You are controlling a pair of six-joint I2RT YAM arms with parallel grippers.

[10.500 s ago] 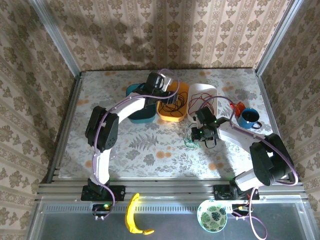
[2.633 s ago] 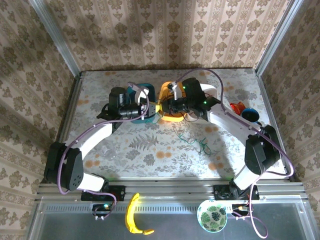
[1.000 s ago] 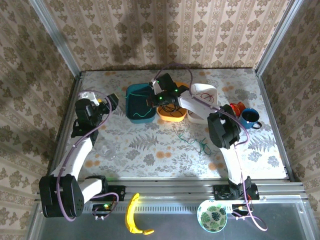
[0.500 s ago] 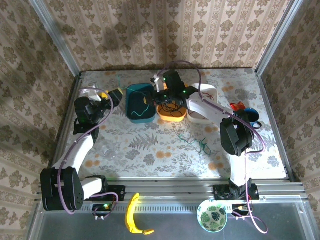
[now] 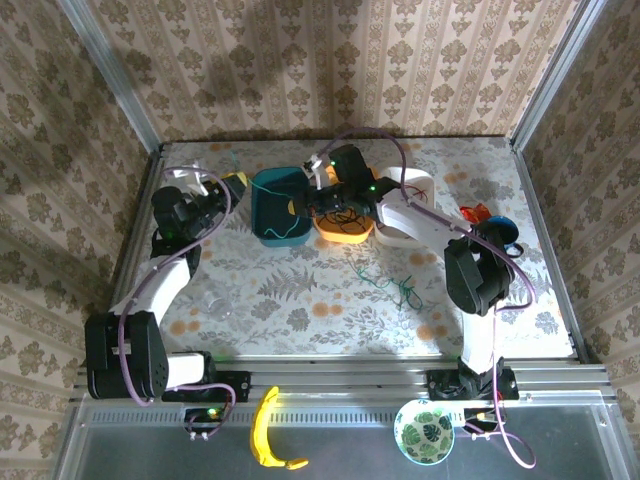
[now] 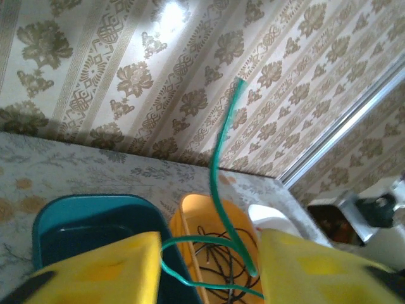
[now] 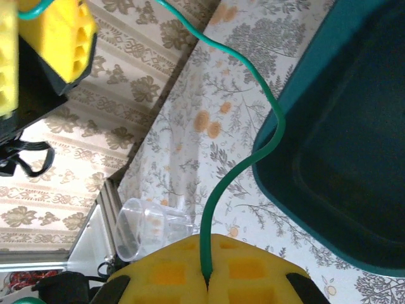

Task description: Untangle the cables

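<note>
A green cable [image 7: 240, 171] runs from my right gripper [image 7: 206, 282], which is shut on it, over the teal bin's rim [image 7: 342, 126] toward my left gripper [image 7: 22, 38]. In the left wrist view the same green cable [image 6: 228, 158] loops between the wide-apart yellow fingers [image 6: 95, 269] of my open left gripper [image 6: 212, 259]. From above, the right gripper [image 5: 297, 207] hangs over the teal bin [image 5: 258, 215], with the left gripper [image 5: 237, 183] just left of it. Black cables [image 6: 218, 244] lie in the orange bin [image 6: 190, 215]. Another green tangle [image 5: 395, 285] lies on the table.
A white bin [image 5: 405, 235] with red cables stands right of the orange bin [image 5: 345, 235]. A blue mug [image 5: 497, 235] and a red object [image 5: 478, 213] sit at the right. A clear plastic cup [image 7: 149, 228] stands upright at the table's left. A banana [image 5: 268, 435] and a bowl [image 5: 423, 430] rest on the front ledge.
My left gripper has moved up and left past the teal bin. The right arm has moved over the teal and orange bins, gripper still on the green cable.
</note>
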